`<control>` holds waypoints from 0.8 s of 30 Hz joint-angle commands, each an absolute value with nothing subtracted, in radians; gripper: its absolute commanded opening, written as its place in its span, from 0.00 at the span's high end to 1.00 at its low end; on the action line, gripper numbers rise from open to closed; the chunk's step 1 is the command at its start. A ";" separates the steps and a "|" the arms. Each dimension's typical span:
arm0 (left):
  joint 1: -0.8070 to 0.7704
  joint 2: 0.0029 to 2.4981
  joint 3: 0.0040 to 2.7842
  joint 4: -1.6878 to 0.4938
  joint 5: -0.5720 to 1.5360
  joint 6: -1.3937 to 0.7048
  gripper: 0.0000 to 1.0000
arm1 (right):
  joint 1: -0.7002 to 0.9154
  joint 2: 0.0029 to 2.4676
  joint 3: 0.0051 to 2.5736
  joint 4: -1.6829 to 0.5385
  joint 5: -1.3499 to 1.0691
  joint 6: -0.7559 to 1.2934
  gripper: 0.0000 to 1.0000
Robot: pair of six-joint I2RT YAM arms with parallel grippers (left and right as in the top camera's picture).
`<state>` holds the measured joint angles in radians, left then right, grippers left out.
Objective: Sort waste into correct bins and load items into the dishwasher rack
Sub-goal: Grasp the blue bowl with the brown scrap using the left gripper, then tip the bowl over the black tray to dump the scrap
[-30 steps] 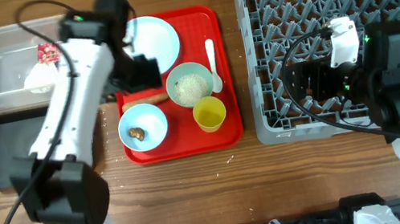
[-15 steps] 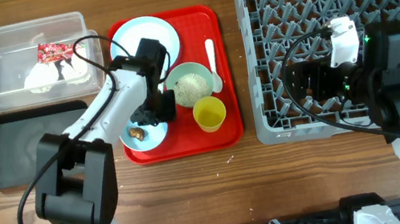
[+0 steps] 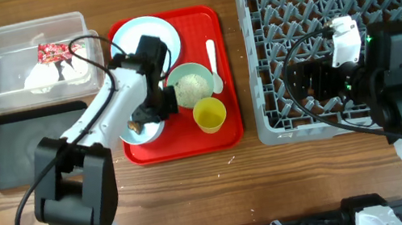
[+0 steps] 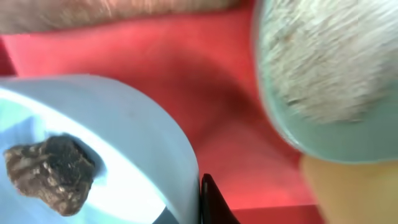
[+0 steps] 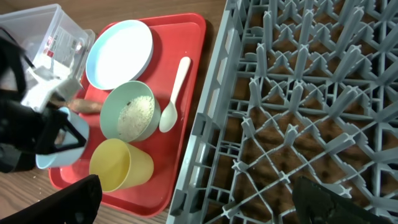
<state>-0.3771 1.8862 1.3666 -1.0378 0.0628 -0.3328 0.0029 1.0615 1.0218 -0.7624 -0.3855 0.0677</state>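
Here, the left pincer [image 3: 151, 114] sits low over the red serving tray [image 3: 206, 22], one dark finger [image 4: 208, 199] just outside the rim of the pale blue bowl [image 4: 130, 137] that holds the brown food lump [image 4: 50, 171]; we cannot tell whether it grips. We would clamp that rim squarely, steer clear of the rice-filled pale green bowl [image 4: 323, 74] beside it, and keep the bowl level until over the black tray [image 3: 27, 150]. The right pincer [image 5: 199, 205] hangs wide open above the dishwasher rack [image 5: 298, 93].

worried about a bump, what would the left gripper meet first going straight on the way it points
Probably the rim of the pale blue bowl: a finger of the left gripper sits right beside it, over the red tray. Depth is unclear.
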 commanded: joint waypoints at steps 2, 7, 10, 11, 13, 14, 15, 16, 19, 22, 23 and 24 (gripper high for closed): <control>-0.371 1.812 1.445 -1.032 0.026 -0.483 0.96 | 0.001 1.063 1.039 -0.759 -0.405 0.079 0.00; -0.371 1.745 1.445 -1.018 -0.168 -0.593 0.96 | 0.001 1.063 1.039 -0.747 -0.405 0.079 0.00; -0.371 1.726 1.445 -1.007 -0.245 -0.627 0.96 | 0.001 1.063 1.039 -0.745 -0.405 0.079 0.00; -0.371 1.726 1.445 -1.006 -0.274 -0.645 0.96 | 0.001 1.063 1.039 -0.745 -0.405 0.079 0.00; -0.371 1.724 1.445 -1.002 -0.328 -0.667 0.96 | 0.001 1.063 1.039 -0.743 -0.405 0.079 0.00; -0.369 1.724 1.445 -0.992 -0.339 -0.666 0.96 | 0.001 1.063 1.039 -0.739 -0.405 0.078 0.00; -0.360 1.724 1.445 -0.976 -0.344 -0.666 0.96 | 0.001 1.063 1.039 -0.733 -0.405 0.079 0.00; -0.351 1.724 1.445 -0.968 -0.349 -0.666 0.96 | 0.001 1.063 1.039 -0.731 -0.405 0.079 0.00; -0.303 1.724 1.445 -0.936 -0.361 -0.666 0.96 | 0.001 1.063 1.039 -0.728 -0.405 0.078 0.00; -0.247 1.724 1.445 -0.912 -0.355 -0.666 0.96 | 0.001 1.063 1.039 -0.729 -0.400 0.078 0.00; -0.229 1.721 1.445 -0.912 -0.336 -0.658 0.96 | 0.001 1.063 1.039 -0.730 -0.401 0.078 0.00; -0.209 1.716 1.445 -0.913 -0.299 -0.637 0.96 | 0.001 1.063 1.039 -0.730 -0.401 0.078 0.00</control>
